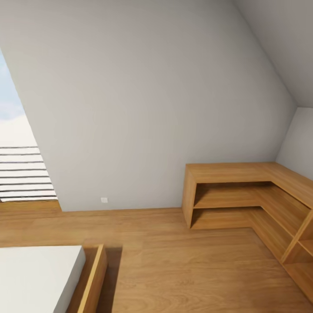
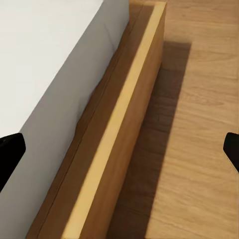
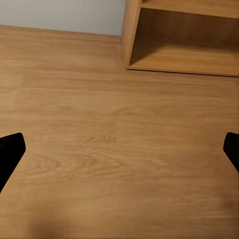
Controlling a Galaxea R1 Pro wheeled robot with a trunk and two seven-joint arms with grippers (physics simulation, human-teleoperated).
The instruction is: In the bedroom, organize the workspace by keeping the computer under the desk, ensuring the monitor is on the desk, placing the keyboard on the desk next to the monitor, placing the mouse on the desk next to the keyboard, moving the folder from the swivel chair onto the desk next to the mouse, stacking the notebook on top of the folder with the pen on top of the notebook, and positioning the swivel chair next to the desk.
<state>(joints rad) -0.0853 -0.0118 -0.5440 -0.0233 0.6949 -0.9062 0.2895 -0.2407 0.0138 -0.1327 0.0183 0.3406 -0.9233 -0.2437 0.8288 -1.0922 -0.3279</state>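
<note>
- Attic bedroom: sloped pale grey wall point(image 1: 143, 100), wood plank floor point(image 1: 174, 256).
- Landmark: L-shaped oak shelf unit point(image 1: 243, 195) in the corner, against the sloped wall; open shelves, nothing on them.
- Small white wall socket point(image 1: 104, 200) low on the wall, well apart from the shelf unit, on its window side.
- Window point(image 1: 17, 165) with horizontal slats beyond the socket, farther still from the shelf unit.
- Bed with white mattress point(image 1: 34, 278) in an oak frame point(image 1: 93, 278), across the floor from the shelf unit.
- No readable writing, brand or label anywhere.
- Left wrist view: left hand point(image 2: 119, 149) open, dark fingertips point(image 2: 10, 154) wide apart, nothing between; mattress side point(image 2: 59, 99) and frame rail point(image 2: 119, 129) close up, more detail than in head view.
- Right wrist view: right hand point(image 3: 119, 149) open, empty, over bare floor point(image 3: 119, 149); end of shelf unit point(image 3: 179, 35) ahead.
- Desk, monitor, chair and other task items: none seen from here.
</note>
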